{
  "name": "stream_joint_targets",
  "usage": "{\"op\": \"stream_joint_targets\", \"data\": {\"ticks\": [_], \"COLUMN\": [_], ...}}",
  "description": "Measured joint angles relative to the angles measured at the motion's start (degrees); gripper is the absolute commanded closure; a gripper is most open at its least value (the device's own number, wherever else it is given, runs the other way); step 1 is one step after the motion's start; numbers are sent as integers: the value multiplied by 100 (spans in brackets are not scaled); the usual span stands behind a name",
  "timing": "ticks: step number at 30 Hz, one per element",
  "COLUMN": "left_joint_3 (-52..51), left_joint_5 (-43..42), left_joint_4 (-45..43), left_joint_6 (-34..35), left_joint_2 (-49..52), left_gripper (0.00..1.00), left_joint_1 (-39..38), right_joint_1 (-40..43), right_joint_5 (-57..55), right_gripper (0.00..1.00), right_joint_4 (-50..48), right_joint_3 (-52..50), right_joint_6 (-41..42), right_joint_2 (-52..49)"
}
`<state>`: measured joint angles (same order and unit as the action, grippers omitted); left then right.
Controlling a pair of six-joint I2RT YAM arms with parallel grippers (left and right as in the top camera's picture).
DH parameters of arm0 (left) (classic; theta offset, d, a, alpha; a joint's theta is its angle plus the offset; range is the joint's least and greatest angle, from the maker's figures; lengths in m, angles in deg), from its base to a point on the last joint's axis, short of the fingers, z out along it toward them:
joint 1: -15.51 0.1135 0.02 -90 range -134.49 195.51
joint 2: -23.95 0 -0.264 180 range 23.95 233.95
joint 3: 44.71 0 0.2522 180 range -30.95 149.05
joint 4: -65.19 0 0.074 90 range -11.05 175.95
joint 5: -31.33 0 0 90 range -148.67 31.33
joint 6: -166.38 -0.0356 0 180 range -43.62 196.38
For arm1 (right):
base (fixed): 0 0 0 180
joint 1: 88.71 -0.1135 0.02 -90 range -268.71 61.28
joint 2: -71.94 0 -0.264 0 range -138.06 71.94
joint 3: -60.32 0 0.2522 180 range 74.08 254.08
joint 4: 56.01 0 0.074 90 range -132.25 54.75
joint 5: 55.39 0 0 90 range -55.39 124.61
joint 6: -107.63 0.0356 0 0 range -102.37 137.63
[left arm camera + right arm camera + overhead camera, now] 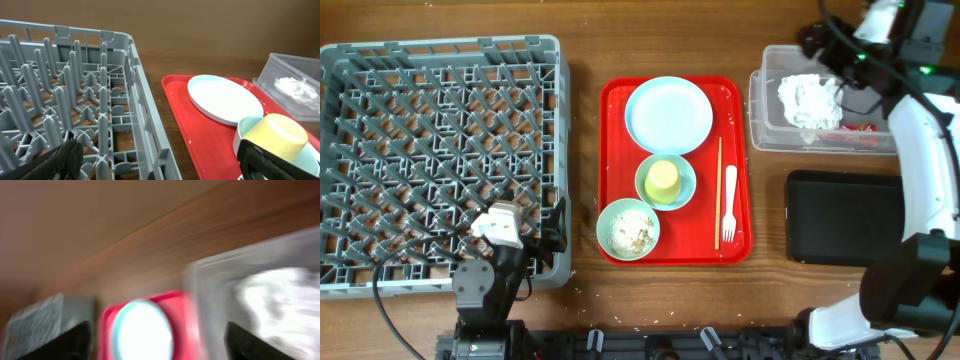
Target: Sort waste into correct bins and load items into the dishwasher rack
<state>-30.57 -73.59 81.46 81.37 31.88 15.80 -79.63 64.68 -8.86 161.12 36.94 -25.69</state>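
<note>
Pale rice-like food scraps [628, 232] lie in the nearer pale teal bowl [601, 222] at the front of the red serving tray [615, 130]. Loose and probably sticky, they won't pinch well, so I'd take the stiff bowl by its rim and tip it. The left gripper [160, 167] hangs wide open and empty over the near corner of the large grey pegged dishwasher rack [430, 150]. Behind the scraps, a small yellow cup [664, 180] sits in a second teal bowl [640, 182], then comes the white round plate [668, 114]. Farthest off, the clear plastic tub [757, 100] holds a crumpled white paper napkin [808, 100] and a small red wrapper [865, 127]. The right gripper [160, 342] above it has its fingers spread, with nothing between them.
</note>
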Motion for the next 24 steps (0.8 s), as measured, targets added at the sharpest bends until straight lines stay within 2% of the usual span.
{"op": "stream_joint_targets", "data": {"ticks": [2,4,7,10,14,15,16,17,21,23,24], "left_joint_3": [0,0,0,0,0,0,0,0,0,0,0], "left_joint_5": [0,0,-2,0,0,-2,0,0,0,0,-2], "left_joint_4": [-2,0,0,0,2,0,0,0,0,0,0], "left_joint_6": [0,0,0,0,0,0,0,0,0,0,0], "left_joint_2": [0,0,0,0,0,0,0,0,0,0,0], "left_gripper": [0,0,0,0,0,0,0,0,0,0,0], "left_joint_1": [0,0,0,0,0,0,0,0,0,0,0], "right_joint_1": [-551,-1252,-2391,-3171,-3786,-3912,-4094,-4225,-4802,-4865,-4826], "right_joint_5": [549,457,-501,-1088,-1591,-1764,-1996,-2133,-2944,-3318,-3521], "right_gripper": [0,0,0,0,1,4,15,21,26,16,6], "right_joint_4": [70,258,343,173,-247,-286,-343,-385,-485,-520,-509], "right_joint_3": [0,0,0,0,0,0,0,0,0,0,0], "right_joint_6": [-595,-898,-678,-389,-131,-63,15,55,164,317,422], "right_joint_2": [0,0,-33,-317,-811,-911,-1040,-1115,-1198,-1196,-1193]}}
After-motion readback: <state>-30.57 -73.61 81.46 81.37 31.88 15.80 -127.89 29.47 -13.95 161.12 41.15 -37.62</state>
